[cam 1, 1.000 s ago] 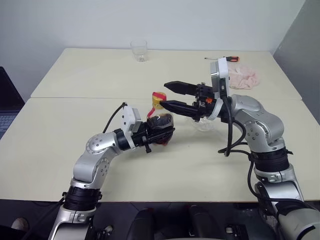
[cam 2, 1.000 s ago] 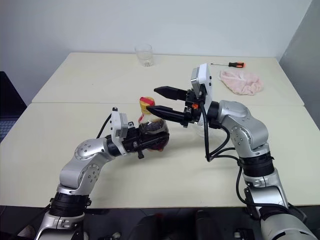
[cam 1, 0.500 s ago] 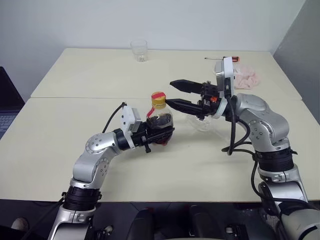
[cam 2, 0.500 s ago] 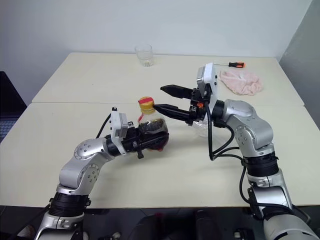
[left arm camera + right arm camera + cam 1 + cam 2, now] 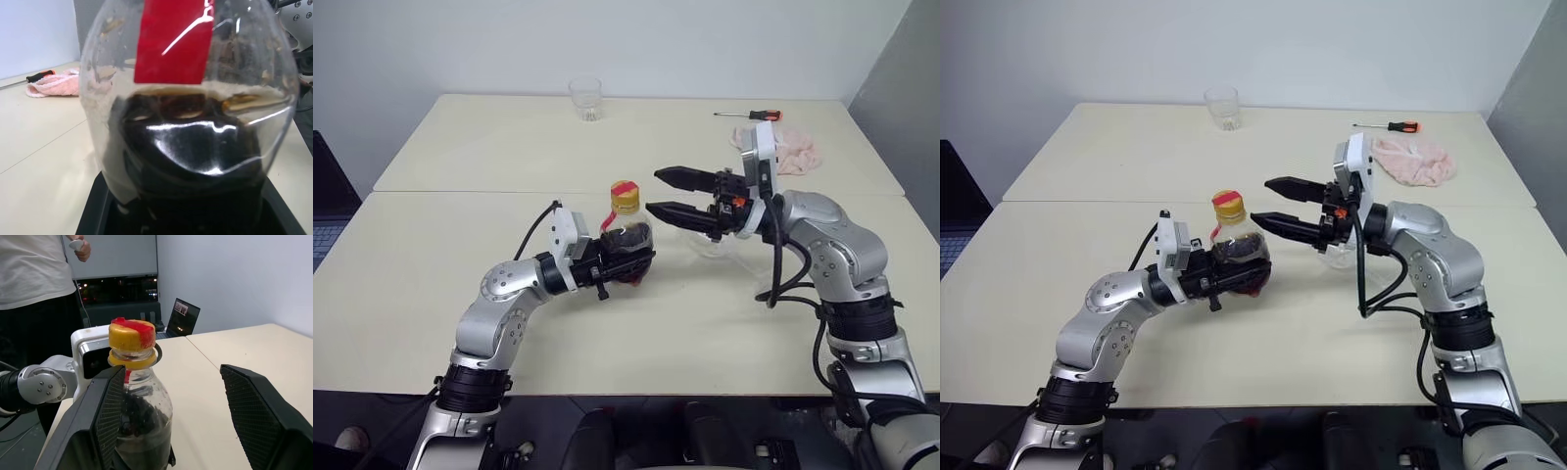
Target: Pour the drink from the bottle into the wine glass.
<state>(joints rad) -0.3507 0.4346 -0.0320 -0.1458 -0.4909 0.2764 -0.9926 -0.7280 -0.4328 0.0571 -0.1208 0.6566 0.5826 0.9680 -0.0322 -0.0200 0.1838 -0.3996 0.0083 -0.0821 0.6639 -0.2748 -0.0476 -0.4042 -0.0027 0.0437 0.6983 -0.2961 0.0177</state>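
My left end effector [image 5: 631,258] gripped the bottle [image 5: 625,240] upright at frame centre, dark drink [image 5: 188,142] filling its lower body, yellow-orange cap [image 5: 131,335] on. My right end effector [image 5: 668,193] hovered wide open just right of the cap. Behind it, the wine glass [image 5: 710,240] stood on the bench [image 5: 460,147].
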